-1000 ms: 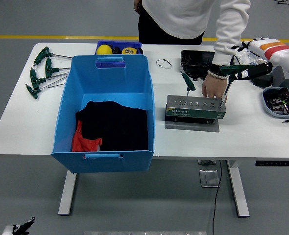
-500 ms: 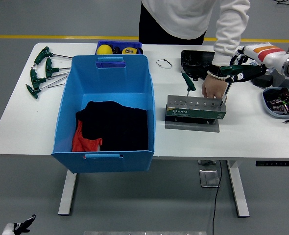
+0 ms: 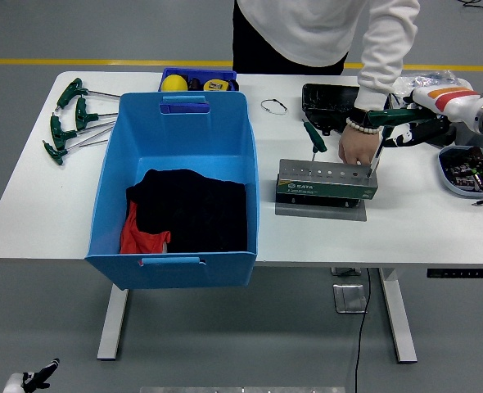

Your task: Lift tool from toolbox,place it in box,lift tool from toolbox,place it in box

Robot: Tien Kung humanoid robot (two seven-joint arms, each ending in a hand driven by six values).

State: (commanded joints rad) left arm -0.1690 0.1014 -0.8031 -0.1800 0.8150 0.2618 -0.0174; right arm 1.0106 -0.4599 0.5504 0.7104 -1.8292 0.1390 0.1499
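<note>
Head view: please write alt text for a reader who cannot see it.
The robot's right hand grips the green handle of a T-handle tool standing in the grey tool holder, while a person's hand rests on the holder behind it. Left of the holder stands a blue box with dark cloth inside.

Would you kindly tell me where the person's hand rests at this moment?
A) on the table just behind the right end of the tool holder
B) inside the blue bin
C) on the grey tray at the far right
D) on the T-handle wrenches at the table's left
A: the person's hand lies on the table just behind the right end of the tool holder, far from the blue bin.
</note>
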